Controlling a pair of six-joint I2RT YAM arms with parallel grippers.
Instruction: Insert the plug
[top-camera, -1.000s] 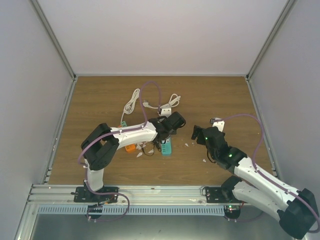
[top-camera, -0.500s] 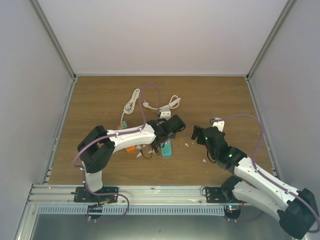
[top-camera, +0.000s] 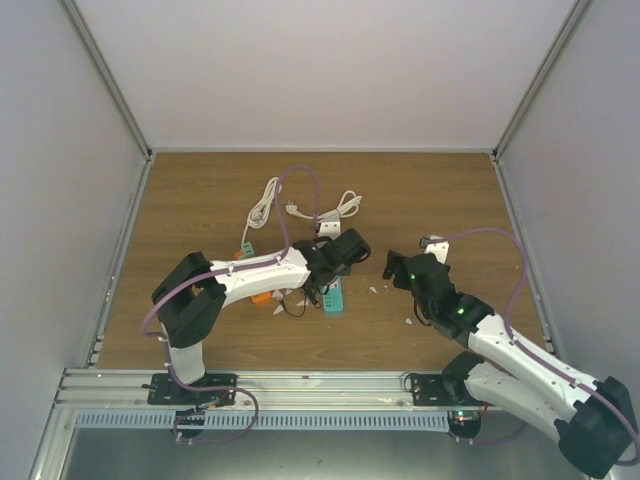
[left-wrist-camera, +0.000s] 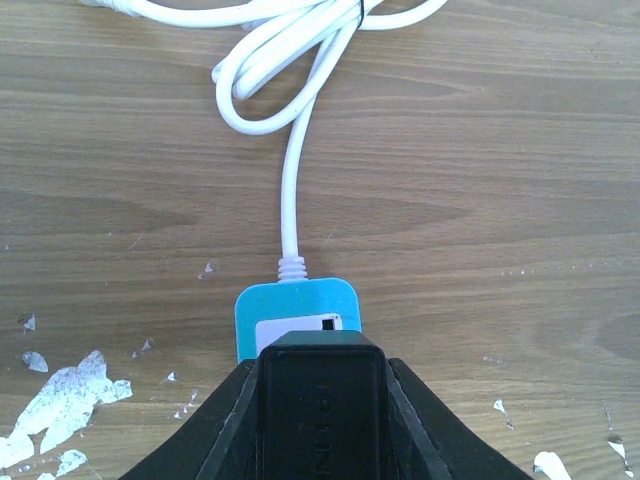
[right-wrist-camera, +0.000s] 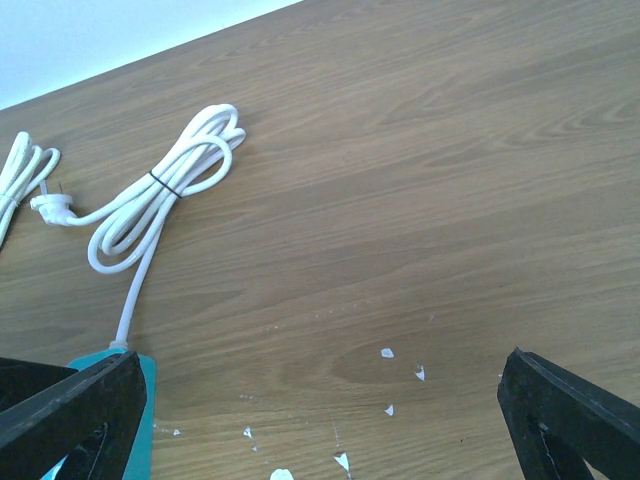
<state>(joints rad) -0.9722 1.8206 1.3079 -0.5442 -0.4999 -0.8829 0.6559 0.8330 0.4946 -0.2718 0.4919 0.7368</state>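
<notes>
Two arms show, but only the left one is working the insertion. In the overhead view your left arm (top-camera: 250, 272) reaches from the lower left toward the middle of the frame, with the elbow bent and the forearm low over the table (top-camera: 200, 190).

The left gripper (left-wrist-camera: 320, 375) is clamped tight on the plug (left-wrist-camera: 320, 415), the black box filling the bottom centre of the wrist view with a finger on either flank. The plug sits directly over the cord end of the teal power strip (left-wrist-camera: 296, 303). Only that end and a sliver of the strip's white face show above the plug. The white cord (left-wrist-camera: 290, 200) runs straight up the frame into a loose coil.

I judge you are at the seating step, though the plug hides whether its prongs have entered the socket. Next you need a straight downward push with the plug square to the strip, then a release.

To the right, your right arm (top-camera: 520, 350) is folded low. The right gripper (right-wrist-camera: 320, 380) hangs with jaws spread wide, holding nothing, near the strip.
</notes>
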